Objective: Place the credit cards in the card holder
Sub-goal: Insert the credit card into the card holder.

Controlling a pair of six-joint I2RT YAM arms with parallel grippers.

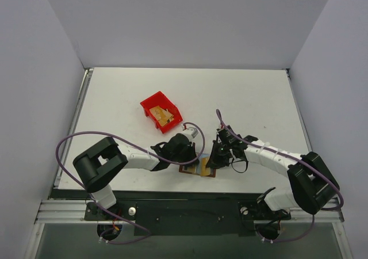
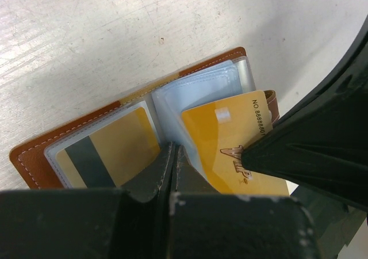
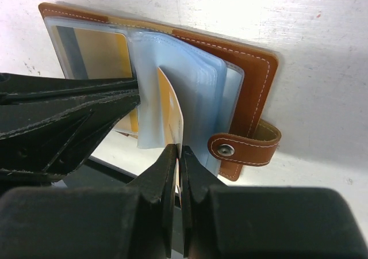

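The brown card holder point(image 1: 201, 168) lies open at the table's near edge, between both grippers. In the left wrist view a gold card with a dark stripe point(image 2: 109, 149) sits in the left pocket of the card holder point(image 2: 34, 161). My right gripper point(image 3: 179, 149) is shut on a gold "VIP" credit card point(image 3: 172, 112), held on edge with its far end among the light blue pocket panels point(image 3: 201, 86). The same card point(image 2: 230, 138) shows face-up in the left wrist view. My left gripper point(image 2: 172, 148) is shut, its tips down at the holder's fold. The snap tab point(image 3: 241, 149) hangs free.
A red plastic bin point(image 1: 150, 103) stands behind the arms on the table, with more gold-tan cards point(image 1: 165, 117) inside. The table's near edge and the black base rail point(image 1: 184, 210) lie just under the card holder. Grey walls enclose the table on three sides.
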